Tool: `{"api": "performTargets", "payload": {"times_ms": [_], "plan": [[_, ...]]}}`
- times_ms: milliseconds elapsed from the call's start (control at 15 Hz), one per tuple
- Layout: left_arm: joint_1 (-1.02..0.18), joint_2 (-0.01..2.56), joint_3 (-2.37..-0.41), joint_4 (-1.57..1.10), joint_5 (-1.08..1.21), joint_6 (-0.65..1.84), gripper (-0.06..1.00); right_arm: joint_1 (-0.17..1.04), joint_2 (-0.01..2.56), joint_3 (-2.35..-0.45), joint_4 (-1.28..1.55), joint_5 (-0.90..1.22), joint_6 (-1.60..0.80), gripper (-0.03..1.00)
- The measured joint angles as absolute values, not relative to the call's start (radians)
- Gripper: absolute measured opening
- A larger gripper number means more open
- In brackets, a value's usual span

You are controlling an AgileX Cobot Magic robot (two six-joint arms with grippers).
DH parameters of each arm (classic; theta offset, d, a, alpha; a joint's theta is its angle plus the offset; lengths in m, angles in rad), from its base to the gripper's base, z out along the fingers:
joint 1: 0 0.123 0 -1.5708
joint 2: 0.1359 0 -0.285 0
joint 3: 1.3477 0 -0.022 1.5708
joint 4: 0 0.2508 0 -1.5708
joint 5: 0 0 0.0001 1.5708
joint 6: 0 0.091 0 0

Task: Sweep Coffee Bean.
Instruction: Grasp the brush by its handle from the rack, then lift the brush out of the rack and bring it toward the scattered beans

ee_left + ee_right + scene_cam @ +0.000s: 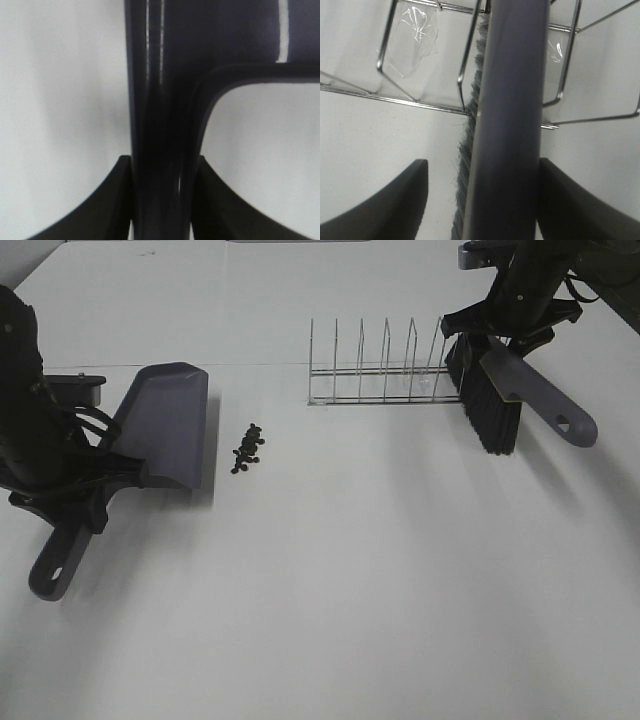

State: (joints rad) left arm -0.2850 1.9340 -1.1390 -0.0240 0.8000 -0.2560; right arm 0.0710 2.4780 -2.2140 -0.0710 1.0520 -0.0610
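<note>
A small cluster of dark coffee beans [247, 448] lies on the white table just right of the grey dustpan [168, 423]. My left gripper [75, 502] is shut on the dustpan's handle [160, 165], with the pan's open edge facing the beans. My right gripper [508, 328] is shut on the grey brush [495, 395] at the far right, its black bristles hanging by the end of the wire rack. The brush handle [507, 125] fills the right wrist view between the fingers [395, 200].
A wire dish rack [385, 370] stands at the back, right of centre, touching the brush bristles; its bars [465, 75] show in the right wrist view. The white table [350, 590] stretches to the front.
</note>
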Motion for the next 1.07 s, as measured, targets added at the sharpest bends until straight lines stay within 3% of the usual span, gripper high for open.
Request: {"api": "performTargets", "payload": {"times_ms": [200, 333, 400, 800, 1067], "plan": [[-0.285, 1.934, -1.139, -0.024, 0.8, -0.256, 0.27, 0.071, 2.492, -2.214, -0.081, 1.045, -0.06, 0.46], [-0.285, 1.934, -1.139, -0.024, 0.799, -0.256, 0.27, 0.071, 2.503, -2.214, -0.09, 1.043, -0.059, 0.3], [-0.285, 1.934, -1.139, -0.024, 0.799, -0.256, 0.27, 0.069, 2.503, -2.214, -0.097, 1.044, -0.047, 0.28], [-0.285, 1.934, -1.139, -0.024, 0.799, -0.255, 0.27, 0.069, 2.483, -2.213, -0.123, 1.048, 0.018, 0.28], [-0.285, 1.934, -1.139, -0.024, 0.803, -0.255, 0.27, 0.069, 2.337, -2.213, -0.128, 1.086, 0.023, 0.28]]}}
